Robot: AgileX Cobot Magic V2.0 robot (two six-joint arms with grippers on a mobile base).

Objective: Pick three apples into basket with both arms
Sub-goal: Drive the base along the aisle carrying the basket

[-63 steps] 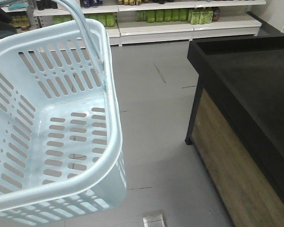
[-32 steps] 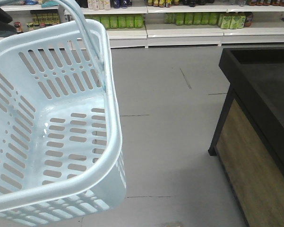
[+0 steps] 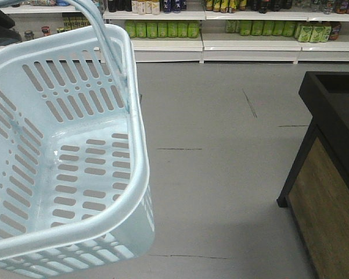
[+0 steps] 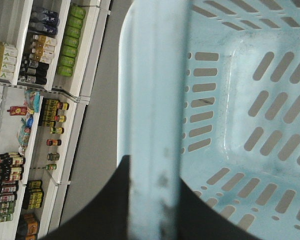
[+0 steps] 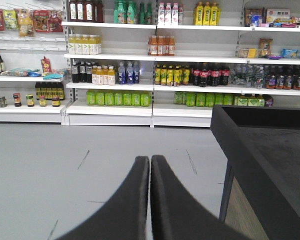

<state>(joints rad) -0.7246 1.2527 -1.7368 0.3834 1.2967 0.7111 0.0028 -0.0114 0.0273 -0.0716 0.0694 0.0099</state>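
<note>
Pale blue-white slotted plastic basket (image 3: 139, 157) hangs at the left of the front view, above the grey floor (image 3: 220, 174). Left gripper (image 4: 154, 200) pinches its hoop handle (image 4: 152, 100). Right gripper (image 5: 150, 170) is pressed together, near the black wood-sided worktop (image 5: 269, 150).

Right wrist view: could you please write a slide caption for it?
Right hand shut and empty, facing stocked drink shelves, black counter at right.

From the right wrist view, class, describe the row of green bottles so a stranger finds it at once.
Find the white store shelving along the back wall, beyond the grey floor. On its lowest shelf stands the row of green bottles, the only all-green row, below mixed dark and yellow bottles.
</note>
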